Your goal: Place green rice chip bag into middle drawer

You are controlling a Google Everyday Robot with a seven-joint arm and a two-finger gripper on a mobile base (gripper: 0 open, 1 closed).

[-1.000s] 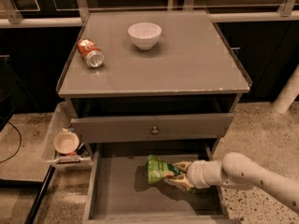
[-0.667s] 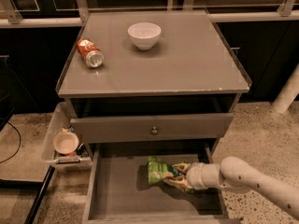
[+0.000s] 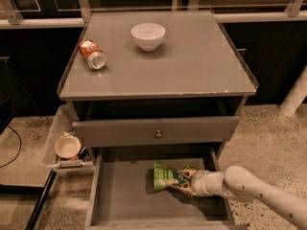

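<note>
The green rice chip bag [image 3: 166, 176] is a crumpled light-green foil bag lying inside the open drawer [image 3: 122, 195], right of centre on its grey floor. My gripper [image 3: 186, 181] reaches in from the lower right on a white arm. Its fingers are closed on the bag's right edge, one above and one below it. The bag appears to rest on the drawer floor. The part of the bag between the fingers is partly visible.
An orange soda can [image 3: 93, 54] lies on its side and a white bowl [image 3: 148, 35] stands on the cabinet top. The drawer front with a brass knob [image 3: 158, 134] sits just above the open drawer. A clear bin [image 3: 53, 139] holding a small bowl stands on the floor at left.
The arm has sunk slightly lower into the drawer with the bag still held. The bag has barely moved.
</note>
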